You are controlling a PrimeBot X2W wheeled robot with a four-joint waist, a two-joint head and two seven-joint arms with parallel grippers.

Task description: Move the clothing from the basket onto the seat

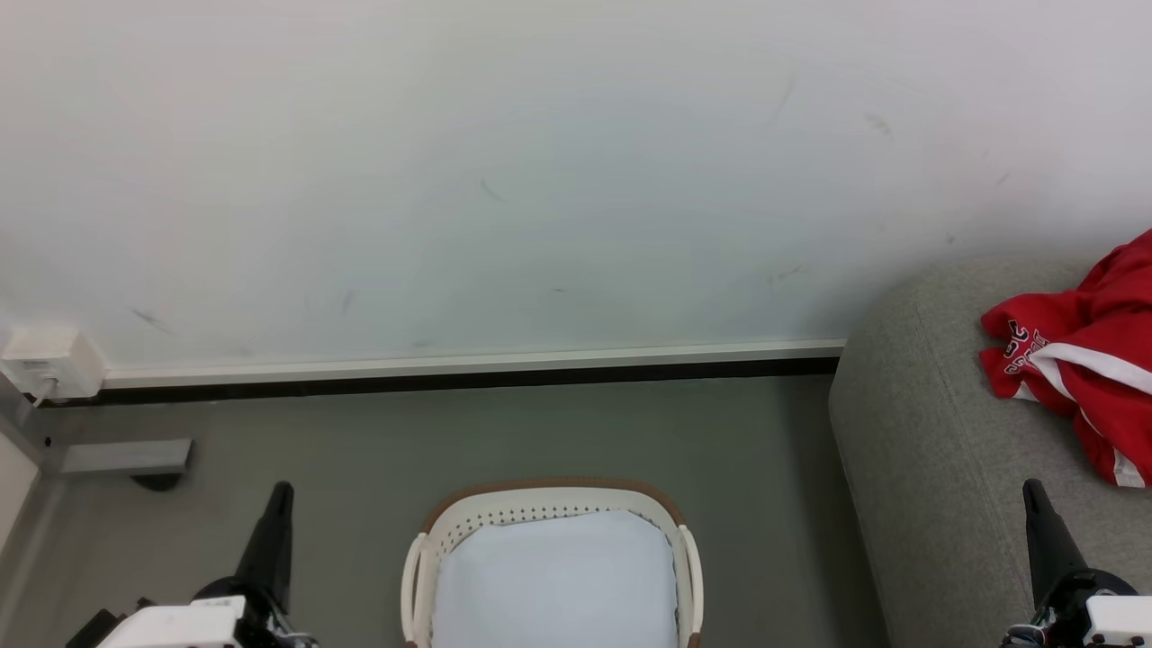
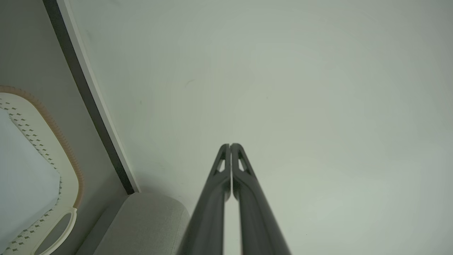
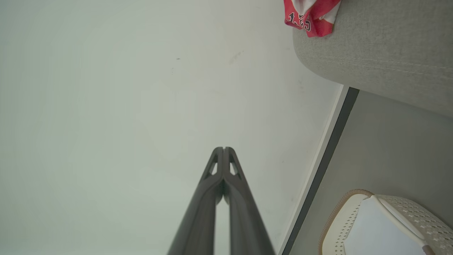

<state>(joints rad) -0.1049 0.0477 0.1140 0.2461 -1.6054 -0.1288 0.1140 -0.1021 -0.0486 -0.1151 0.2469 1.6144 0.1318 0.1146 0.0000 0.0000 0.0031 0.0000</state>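
Red cloth with white stripe trim, the clothing (image 1: 1084,360), is lying bunched on the seat (image 1: 927,468) at the right edge of the head view, with small lettering showing on the fold nearest the seat's rounded corner. That grey upholstered seat is standing against the white wall (image 1: 540,180). The basket (image 1: 549,490) is sitting on the grey floor (image 1: 360,432) to its left, well apart from the garment, with its pale blue-white lining (image 1: 553,576) showing inside the brown rim. A pale skirting strip (image 1: 450,364) over a dark band is running along the foot of the wall, and a white box (image 1: 49,364) is sitting at its left end. The left end effector (image 1: 279,493) is pointing up at the lower left of the head view, beside the basket. In the left wrist view its two dark fingers (image 2: 208,212) are meeting tip to tip, fully closed and gripping nothing. The right end effector (image 1: 1033,493) is rising at the lower right, in front of the seat and near the garment but apart from it. In the right wrist view its fingers (image 3: 244,212) are likewise pressing together at the tips, closed on nothing and aiming at the bare wall.
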